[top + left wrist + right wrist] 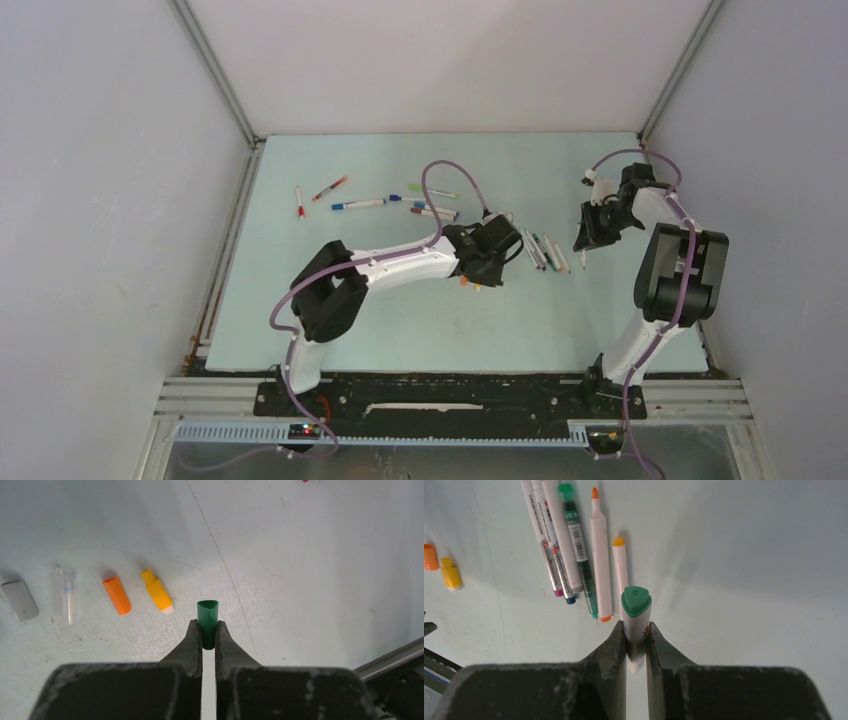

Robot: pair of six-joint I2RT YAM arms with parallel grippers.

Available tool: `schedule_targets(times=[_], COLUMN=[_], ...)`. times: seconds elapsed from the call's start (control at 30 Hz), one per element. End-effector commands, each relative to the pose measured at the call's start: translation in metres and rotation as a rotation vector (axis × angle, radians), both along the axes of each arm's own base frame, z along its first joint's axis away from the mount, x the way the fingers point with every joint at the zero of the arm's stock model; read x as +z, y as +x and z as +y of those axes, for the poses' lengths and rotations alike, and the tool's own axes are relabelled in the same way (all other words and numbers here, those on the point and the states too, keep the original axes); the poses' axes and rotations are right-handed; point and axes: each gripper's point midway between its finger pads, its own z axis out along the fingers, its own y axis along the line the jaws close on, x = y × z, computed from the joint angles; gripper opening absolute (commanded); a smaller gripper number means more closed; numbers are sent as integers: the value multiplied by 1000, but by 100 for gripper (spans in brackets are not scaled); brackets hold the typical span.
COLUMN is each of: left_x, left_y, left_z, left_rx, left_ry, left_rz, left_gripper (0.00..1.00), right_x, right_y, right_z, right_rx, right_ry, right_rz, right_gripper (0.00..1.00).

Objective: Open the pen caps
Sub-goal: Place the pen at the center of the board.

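My left gripper point(207, 627) is shut on a small green pen cap point(207, 614), which sticks out past the fingertips just above the table. Four loose caps lie in a row to its left: grey point(20, 599), clear point(65, 594), orange point(117, 595) and yellow point(157, 592). My right gripper point(637, 630) is shut on a white pen point(636, 612) with a green end, held above the table. In the top view the left gripper point(497, 255) is at mid-table and the right gripper point(590, 235) is to its right, apart from it.
Several pens point(569, 540) lie side by side on the table between the two grippers, also seen as a cluster of pens point(545, 252) from above. More pens point(355, 203) are scattered at the far left of the pale green mat point(400, 320). White enclosure walls stand on three sides.
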Motion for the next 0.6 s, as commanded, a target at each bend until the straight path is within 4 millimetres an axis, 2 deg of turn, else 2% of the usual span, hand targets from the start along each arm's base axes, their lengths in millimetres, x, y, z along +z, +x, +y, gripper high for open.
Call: schedule_targets(times=[0.0, 0.27, 0.57], left_x=[9, 2, -14], left_y=[8, 14, 13], left_z=[-12, -17, -15], left_rx=[13, 15, 17], left_ry=[-33, -27, -1], left_rz=[11, 24, 56], left_gripper=[5, 6, 8], right_x=[0, -16, -24], right_y=[7, 4, 2], right_z=[-8, -9, -7], right_rx=[22, 22, 24], right_ry=[-55, -71, -73], right_rz=[5, 67, 92], right_gripper=[10, 15, 17])
